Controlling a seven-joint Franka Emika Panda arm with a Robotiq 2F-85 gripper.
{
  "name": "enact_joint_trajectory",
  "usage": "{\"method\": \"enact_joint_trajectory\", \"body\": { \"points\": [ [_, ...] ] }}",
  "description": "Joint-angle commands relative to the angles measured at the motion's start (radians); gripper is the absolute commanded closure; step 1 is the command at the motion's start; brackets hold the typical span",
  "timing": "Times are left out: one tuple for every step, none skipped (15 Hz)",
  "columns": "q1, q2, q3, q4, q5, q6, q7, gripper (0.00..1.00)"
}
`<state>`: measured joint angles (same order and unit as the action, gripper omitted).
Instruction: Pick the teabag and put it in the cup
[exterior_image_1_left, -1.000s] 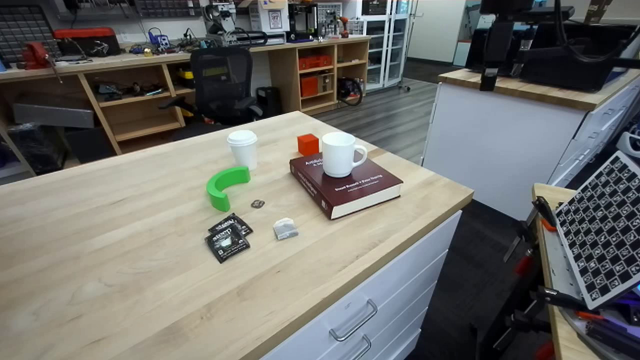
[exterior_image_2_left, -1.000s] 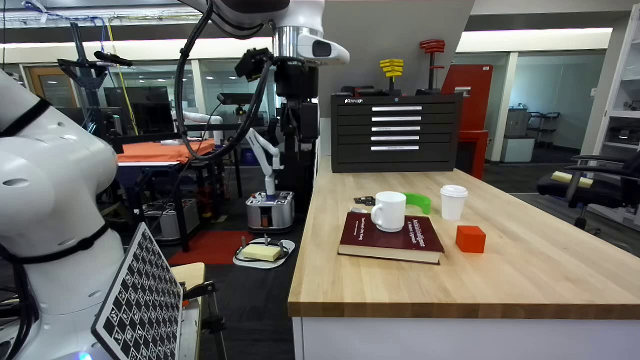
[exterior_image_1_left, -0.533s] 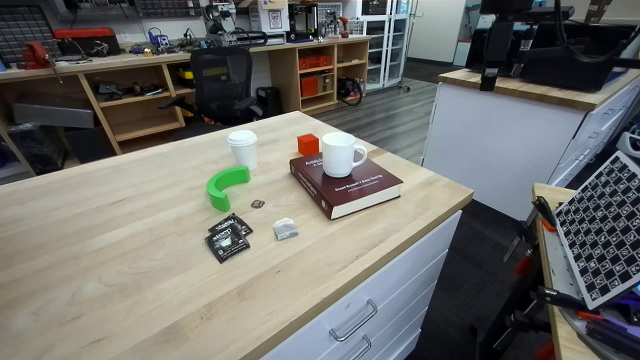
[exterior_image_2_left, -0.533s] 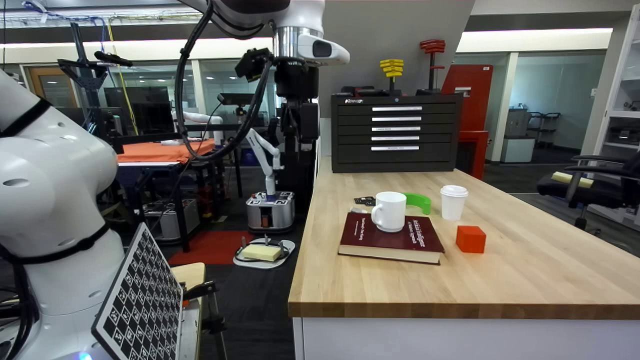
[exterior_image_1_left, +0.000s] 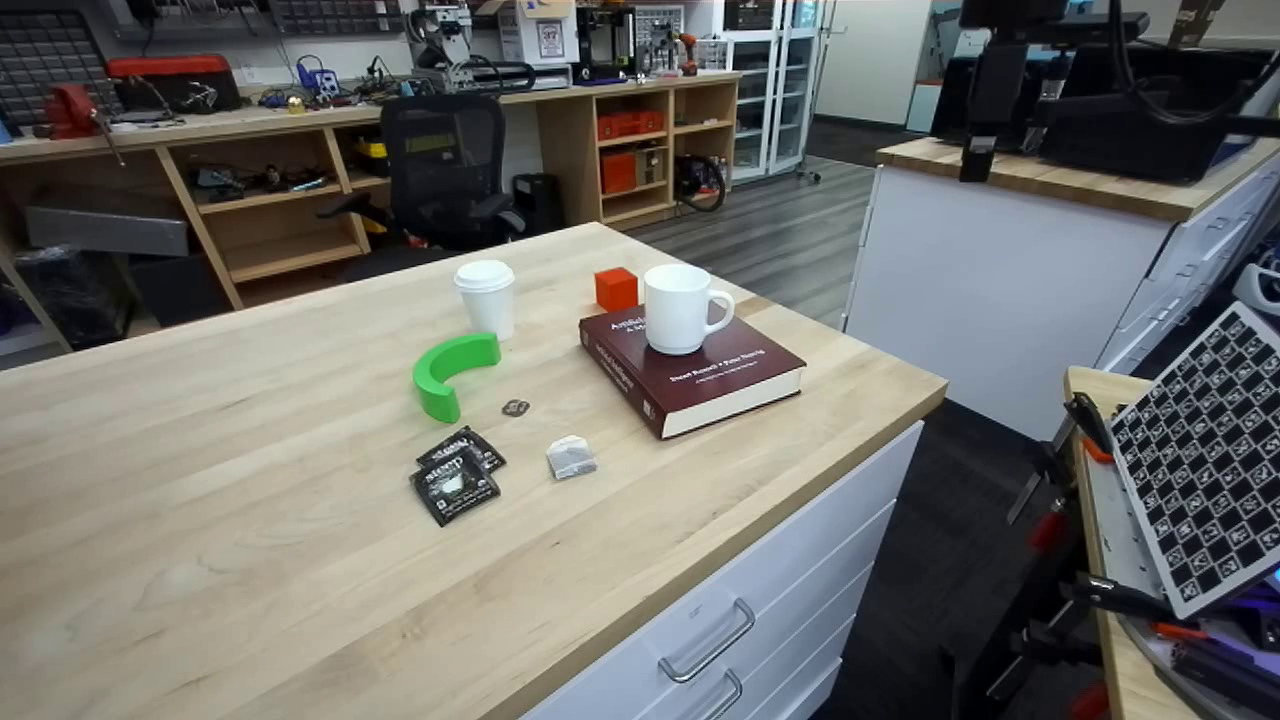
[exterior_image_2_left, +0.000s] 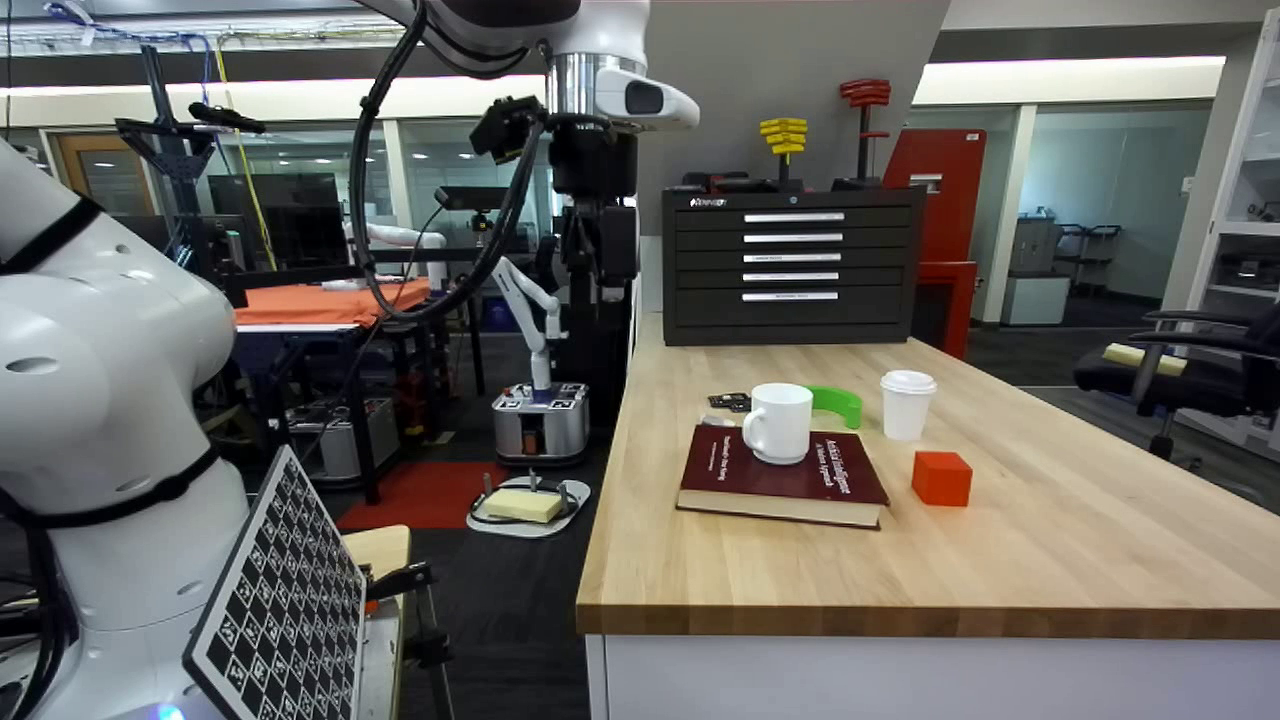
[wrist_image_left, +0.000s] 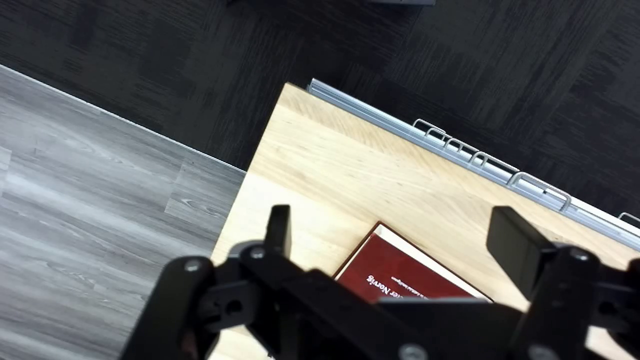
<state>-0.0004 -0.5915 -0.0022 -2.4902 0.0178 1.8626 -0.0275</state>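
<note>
The gripper (wrist_image_left: 392, 227) hung with its jaws wide apart. The teabag (exterior_image_1_left: 572, 459) lay on the table (exterior_image_1_left: 250, 540), between 2 overlapping packets (exterior_image_1_left: 456, 488) and the book (exterior_image_1_left: 735, 368); the cup (exterior_image_1_left: 675, 312) stood upright on that book, near a cube (exterior_image_1_left: 616, 290).

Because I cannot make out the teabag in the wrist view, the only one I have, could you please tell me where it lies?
Observer: In an exterior view, the teabag lies on the tabletop between the black packets and the book.
Operator: Thank you; and where is the mug, please?
Observer: The mug stands upright on the book.
Operator: Is there another cup on the table?
Observer: Yes, a lidded white cup stands near the green arc.
</note>
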Motion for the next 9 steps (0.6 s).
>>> {"method": "enact_joint_trajectory", "body": {
  "points": [
    [0.039, 0.086, 0.010, 0.015, 0.025, 0.060, -0.031, 0.00],
    [0.040, 0.094, 0.013, 0.015, 0.026, 0.072, -0.027, 0.00],
    [0.041, 0.097, 0.014, 0.015, 0.029, 0.074, -0.025, 0.00],
    [0.040, 0.094, 0.015, 0.013, 0.028, 0.076, -0.021, 0.00],
    [0.037, 0.086, 0.014, 0.012, 0.027, 0.074, -0.018, 0.00],
    [0.007, 0.010, 0.002, 0.002, 0.007, 0.012, -0.009, 0.00],
    [0.016, 0.028, 0.008, 0.002, 0.011, 0.031, -0.011, 0.00],
    [0.024, 0.052, 0.014, 0.002, 0.012, 0.048, -0.011, 0.00],
    [0.030, 0.072, 0.018, 0.004, 0.012, 0.057, -0.011, 0.00]
  ]
}}
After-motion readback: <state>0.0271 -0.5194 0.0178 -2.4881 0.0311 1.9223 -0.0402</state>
